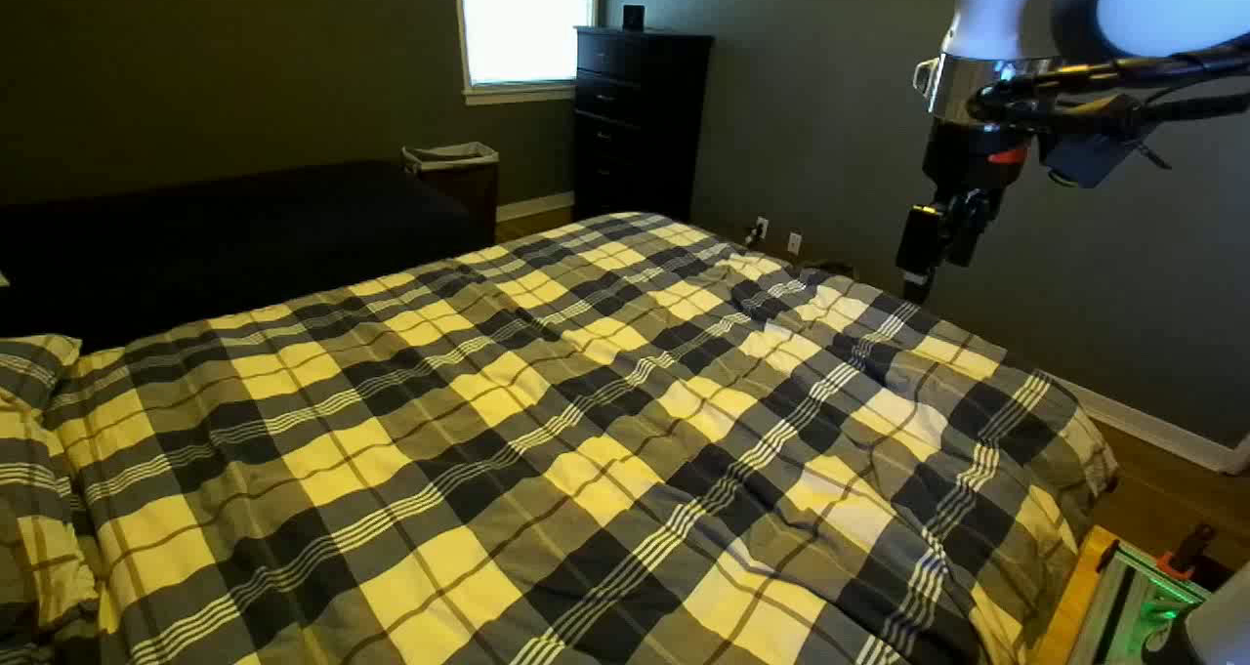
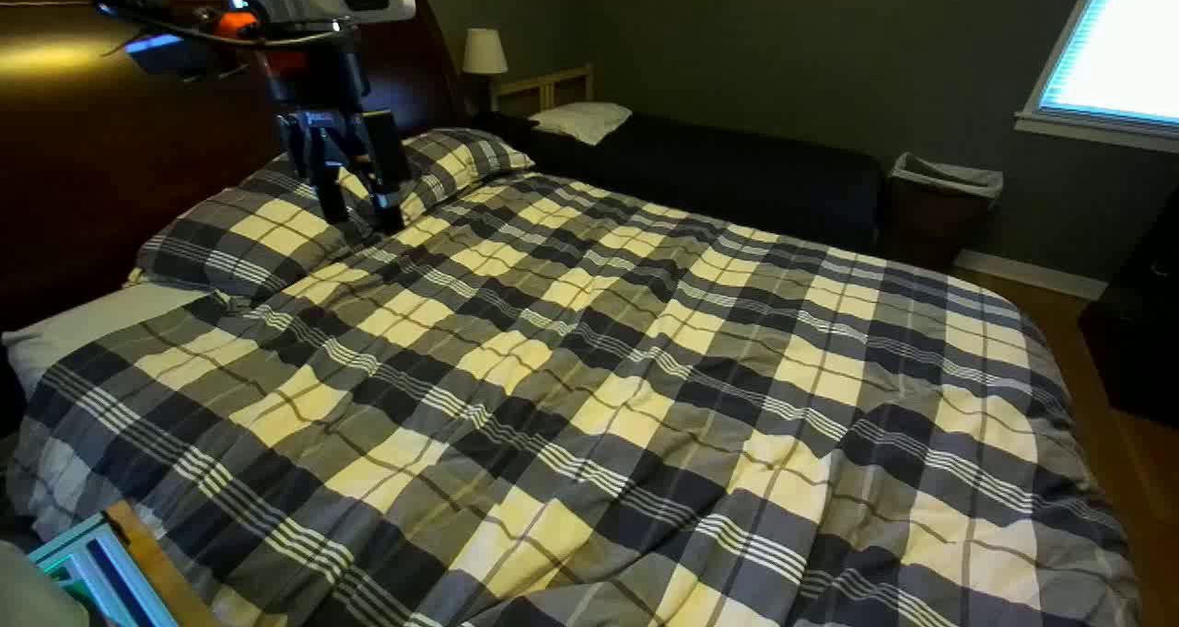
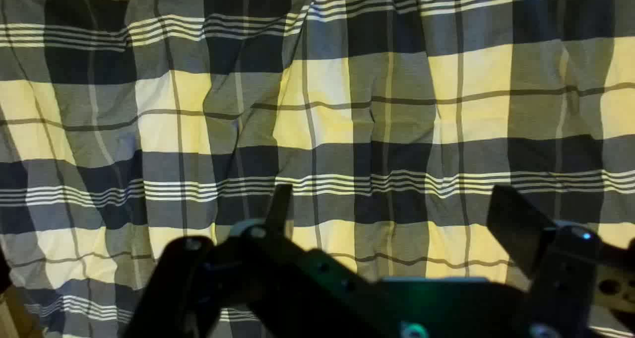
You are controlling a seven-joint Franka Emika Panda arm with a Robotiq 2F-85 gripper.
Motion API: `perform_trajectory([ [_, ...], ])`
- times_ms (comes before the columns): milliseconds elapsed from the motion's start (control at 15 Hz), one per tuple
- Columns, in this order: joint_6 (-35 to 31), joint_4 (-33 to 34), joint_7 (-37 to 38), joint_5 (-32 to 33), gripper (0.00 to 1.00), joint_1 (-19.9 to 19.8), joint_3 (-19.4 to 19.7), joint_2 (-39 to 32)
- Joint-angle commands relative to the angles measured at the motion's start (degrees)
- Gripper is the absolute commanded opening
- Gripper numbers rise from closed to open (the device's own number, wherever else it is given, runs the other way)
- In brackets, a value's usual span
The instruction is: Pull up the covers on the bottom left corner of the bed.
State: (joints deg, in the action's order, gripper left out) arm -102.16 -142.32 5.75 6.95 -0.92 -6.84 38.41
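- The covers (image 2: 589, 369) lie below the hand (image 3: 393, 194) and spread from it on every side, filling almost all the wrist view's background.
- The hand hangs clear of them, fingers (image 3: 516, 224) apart, nothing between.
- The bed (image 2: 110, 319) runs lengthwise from headboard (image 2: 74, 157) to foot; the fingers are spread along that same line, parallel to the white stripes.
- The coming move should turn on a free edge, not the flat middle under the hand. Towards the headboard from the hand, in an exterior view, the covers stop short and a strip of sheet (image 2: 55, 342) shows beside the pillows (image 2: 267, 236). That seems the likeliest corner, though the pictures do not settle which is meant.
- A hem running crosswise there would suit the fingers as they stand; a side hem would probably need a turn.
- The pillows crowd the headboard side; footwards, open air runs towards the wall (image 1: 1074, 333). The robot's stand (image 1: 1084, 587) stands near the covers' side hem, so a low sweep there risks a knock.
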Motion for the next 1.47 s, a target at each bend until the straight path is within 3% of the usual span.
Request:
perform_trajectory([
  [0, 0.20, 0.14, 0.45, 0.43, 1.00, 0.90, 0.70, -0.11],
  [400, -0.16, 0.17, 1.02, 0.39, 1.00, 0.46, 0.88, -0.75],
  [800, -1.57, 1.42, 4.63, -0.15, 1.00, -4.88, 6.41, -7.04],
  [1400, -15.95, 0.81, 11.15, -0.21, 1.00, -14.95, 15.88, -17.28],
])
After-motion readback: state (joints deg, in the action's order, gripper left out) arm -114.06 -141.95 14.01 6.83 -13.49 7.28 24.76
